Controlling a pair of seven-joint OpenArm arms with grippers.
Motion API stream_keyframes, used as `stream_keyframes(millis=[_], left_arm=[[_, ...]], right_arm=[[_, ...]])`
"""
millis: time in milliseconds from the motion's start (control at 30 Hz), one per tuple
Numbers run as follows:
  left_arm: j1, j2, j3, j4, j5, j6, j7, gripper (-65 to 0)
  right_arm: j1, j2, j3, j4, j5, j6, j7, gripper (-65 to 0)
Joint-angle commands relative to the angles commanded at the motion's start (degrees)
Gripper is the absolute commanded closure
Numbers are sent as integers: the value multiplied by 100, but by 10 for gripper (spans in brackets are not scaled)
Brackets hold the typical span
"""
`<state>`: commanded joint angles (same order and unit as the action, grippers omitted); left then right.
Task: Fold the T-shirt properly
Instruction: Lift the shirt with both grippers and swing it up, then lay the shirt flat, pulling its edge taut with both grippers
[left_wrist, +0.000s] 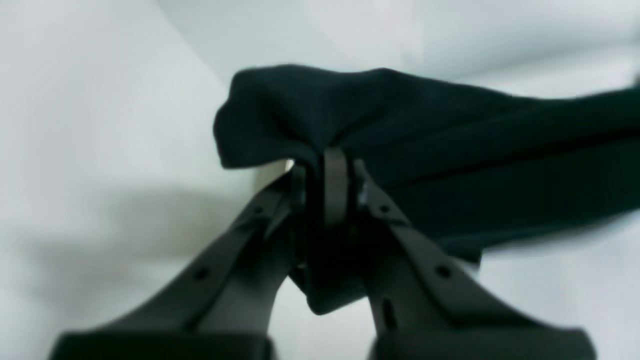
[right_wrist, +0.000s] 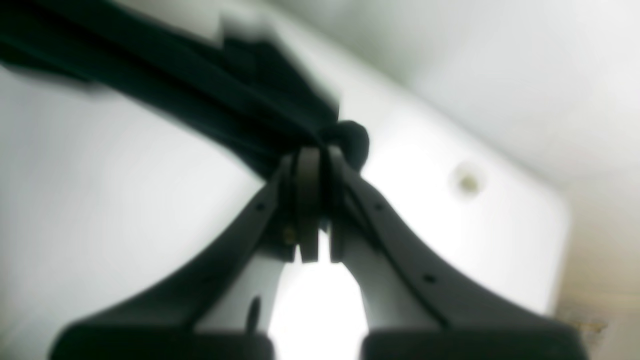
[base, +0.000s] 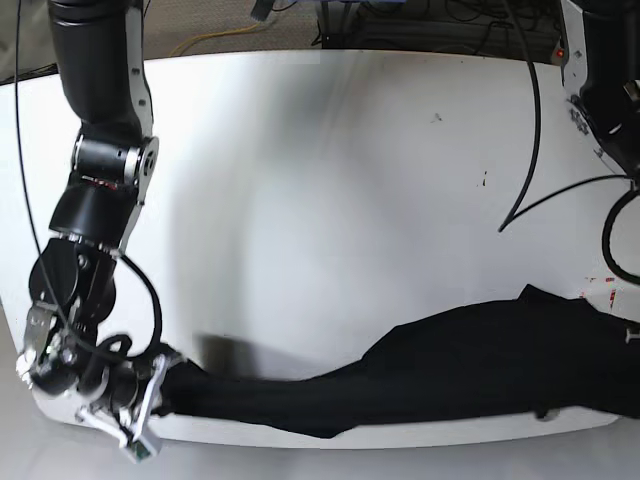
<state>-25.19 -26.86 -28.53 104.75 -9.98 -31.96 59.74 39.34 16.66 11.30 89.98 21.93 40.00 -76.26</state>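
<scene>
The black T-shirt (base: 470, 365) hangs stretched in a long bunched band along the table's front edge. In the base view my right gripper (base: 168, 388) is at the front left corner, shut on the shirt's left end. The right wrist view shows that right gripper (right_wrist: 320, 152) pinching a small knot of the T-shirt (right_wrist: 225, 95). My left gripper (left_wrist: 332, 167) is shut on a bunched fold of the T-shirt (left_wrist: 450, 150), which trails off to the right. In the base view the left gripper is past the right edge, where the shirt runs out of frame.
The white table (base: 330, 200) fills the base view, with a few small dark marks (base: 485, 180) on the right. Black cables (base: 530, 150) hang from the arm at the back right. The table's front edge (base: 400, 440) lies just below the shirt.
</scene>
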Motion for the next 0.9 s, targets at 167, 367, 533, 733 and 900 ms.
stream_keyframes(millis=[167, 367, 533, 733, 900], left_arm=[[1424, 334, -554, 404, 0, -229, 0, 0], [2831, 721, -985, 501, 9, -492, -18, 0], [3666, 958, -1345, 448, 35, -668, -35, 0], [4519, 1125, -1363, 316, 44, -668, -369, 0], [4888, 1090, -1336, 44, 44, -668, -501, -31]], right_arm=[[-1424, -44, 352, 738, 9, 0, -9, 0], [-3007, -70, 484, 1345, 9, 0, -9, 0], [-4141, -343, 958, 1486, 158, 0, 0, 0], [-5090, -343, 1213, 1486, 914, 0, 9, 0], [-5451, -316, 1222, 1486, 1073, 0, 9, -29]])
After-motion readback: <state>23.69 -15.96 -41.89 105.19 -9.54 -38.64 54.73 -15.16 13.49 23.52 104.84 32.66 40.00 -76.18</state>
